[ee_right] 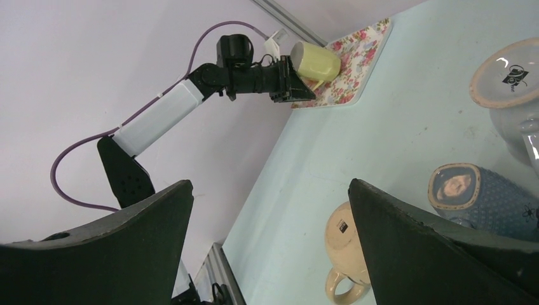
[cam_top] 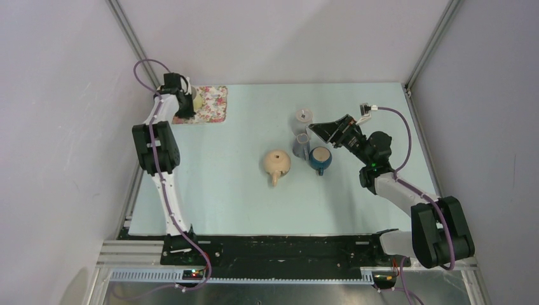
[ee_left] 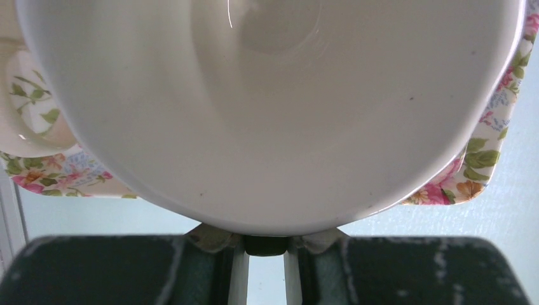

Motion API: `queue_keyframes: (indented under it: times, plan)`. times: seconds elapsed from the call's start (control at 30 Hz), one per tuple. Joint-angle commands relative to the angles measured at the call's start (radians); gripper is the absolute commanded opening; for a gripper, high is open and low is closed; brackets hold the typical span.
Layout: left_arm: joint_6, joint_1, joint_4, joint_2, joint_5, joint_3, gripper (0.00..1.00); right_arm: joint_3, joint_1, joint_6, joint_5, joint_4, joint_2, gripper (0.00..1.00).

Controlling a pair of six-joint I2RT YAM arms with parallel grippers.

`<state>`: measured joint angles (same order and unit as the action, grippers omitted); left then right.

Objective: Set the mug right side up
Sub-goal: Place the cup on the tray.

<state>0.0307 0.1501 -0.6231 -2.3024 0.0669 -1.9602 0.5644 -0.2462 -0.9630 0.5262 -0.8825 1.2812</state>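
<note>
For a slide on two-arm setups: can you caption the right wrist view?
Framed by the open right gripper, the left gripper grips a cream mug by the floral tray.

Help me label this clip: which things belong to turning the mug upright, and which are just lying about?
In the job:
- cream mug, gripped by the left pincer over the floral tray

Lying about:
- tan mug, upside down
- blue mug
- grey-blue mug
- grey mug
- right pincer, open and empty
</note>
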Motion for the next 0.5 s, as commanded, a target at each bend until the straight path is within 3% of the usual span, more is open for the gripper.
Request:
queue_keyframes:
  times: [0.0,0.23,0.47]
  plan:
    - [0.014,0.009,0.08,0.029,-0.03,-0.084,0.0,0.025,0.002,0.025,-0.021,-0.025,0.01,0.98]
    - [-0.001,0.012,0.078,0.023,-0.053,-0.09,0.01,0.025,0.003,0.026,-0.024,-0.026,0.014,0.97]
    - [-0.009,0.016,0.075,0.022,-0.053,-0.087,0.18,0.025,0.002,0.029,-0.028,-0.024,0.01,0.97]
